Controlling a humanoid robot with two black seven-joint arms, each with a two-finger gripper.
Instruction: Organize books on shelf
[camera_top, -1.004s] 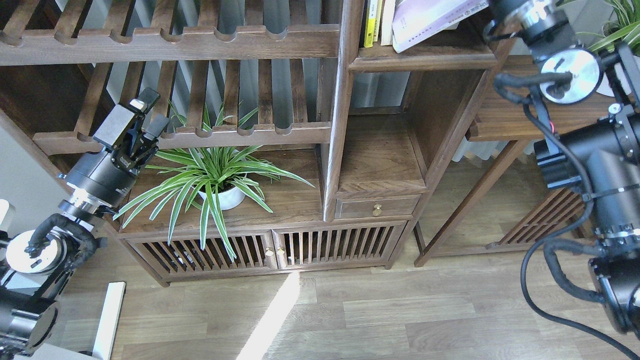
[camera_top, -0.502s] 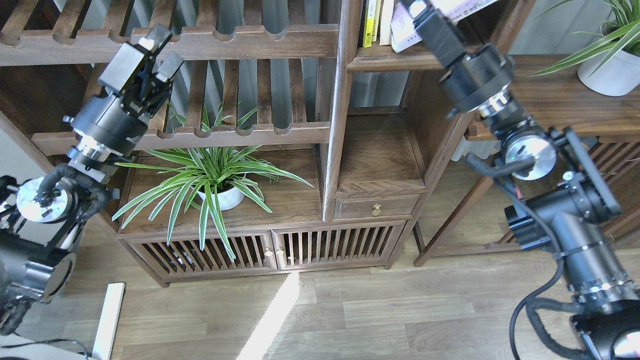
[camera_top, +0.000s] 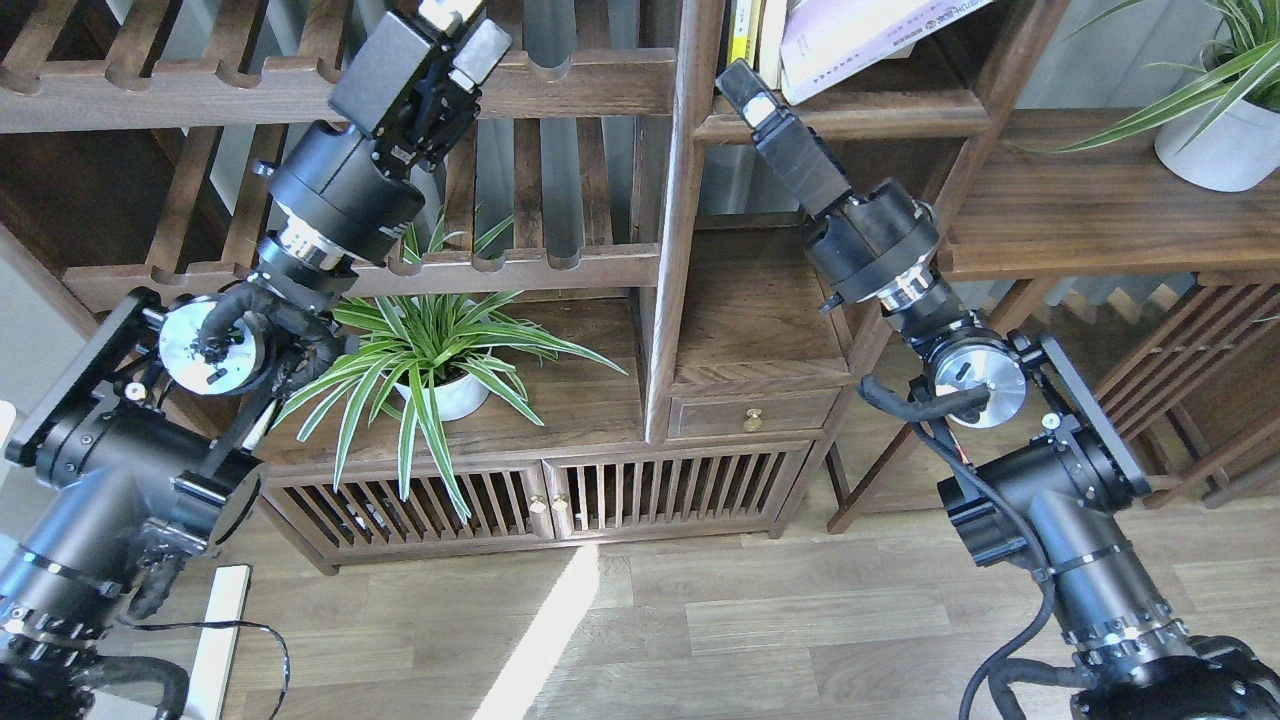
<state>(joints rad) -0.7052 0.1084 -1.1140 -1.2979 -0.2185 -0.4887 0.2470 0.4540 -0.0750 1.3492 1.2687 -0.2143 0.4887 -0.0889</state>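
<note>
A pale lilac-white book (camera_top: 860, 35) leans tilted at the top of the view, its lower edge resting on the shelf (camera_top: 850, 125) of the dark wooden bookcase. My right gripper (camera_top: 742, 88) points up and to the left just below and left of that book, in front of the shelf's front edge, and holds nothing that I can see. Its fingers merge into one dark block. My left gripper (camera_top: 462, 30) is raised in front of the upper slatted rack (camera_top: 600, 85), far left of the book, open and empty.
Thin yellow (camera_top: 740, 35) and cream upright books stand left of the leaning book. A spider plant in a white pot (camera_top: 445, 395) sits under my left arm. A bare compartment (camera_top: 760, 320) lies over a small drawer (camera_top: 753, 415). A side table (camera_top: 1090, 215) with another potted plant (camera_top: 1215, 150) stands at the right.
My left arm has risen and swung right, up to the top rack. My right arm has come down and left, from beside the lilac book to below the shelf's edge.
</note>
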